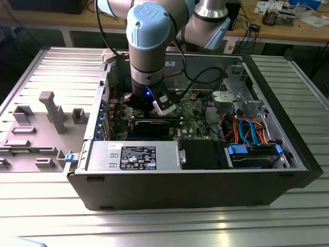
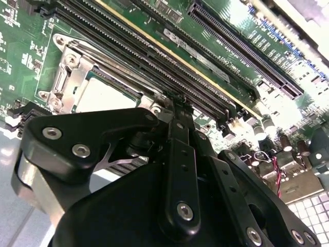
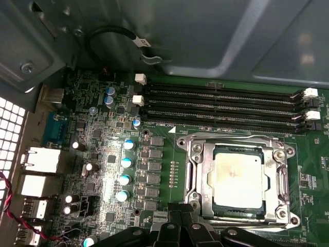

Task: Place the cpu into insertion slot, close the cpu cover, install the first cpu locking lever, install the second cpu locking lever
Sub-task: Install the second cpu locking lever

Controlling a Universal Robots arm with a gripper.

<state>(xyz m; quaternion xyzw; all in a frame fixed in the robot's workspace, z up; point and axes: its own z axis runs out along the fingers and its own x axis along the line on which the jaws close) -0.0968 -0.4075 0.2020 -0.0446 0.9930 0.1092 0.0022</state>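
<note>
The first wrist view looks squarely down on the cpu [image 3: 239, 177], pale silver and seated in the insertion slot [image 3: 237, 145], with the cpu cover [image 3: 206, 177] flat around it. The exterior view shows the arm reaching straight down into the open computer case [image 1: 205, 193]. The gripper [image 2: 177, 100] hovers beside the socket, fingers drawn close together, holding nothing.

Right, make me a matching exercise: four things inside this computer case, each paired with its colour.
Things:
1. chip
2. circuit board
3. memory slots
4. frame around the chip

Colours:
A. green
B. black
C. shiny bare metal
D. pale silver-grey

Pairs: 1-D, 2-A, 3-B, 4-C
</note>
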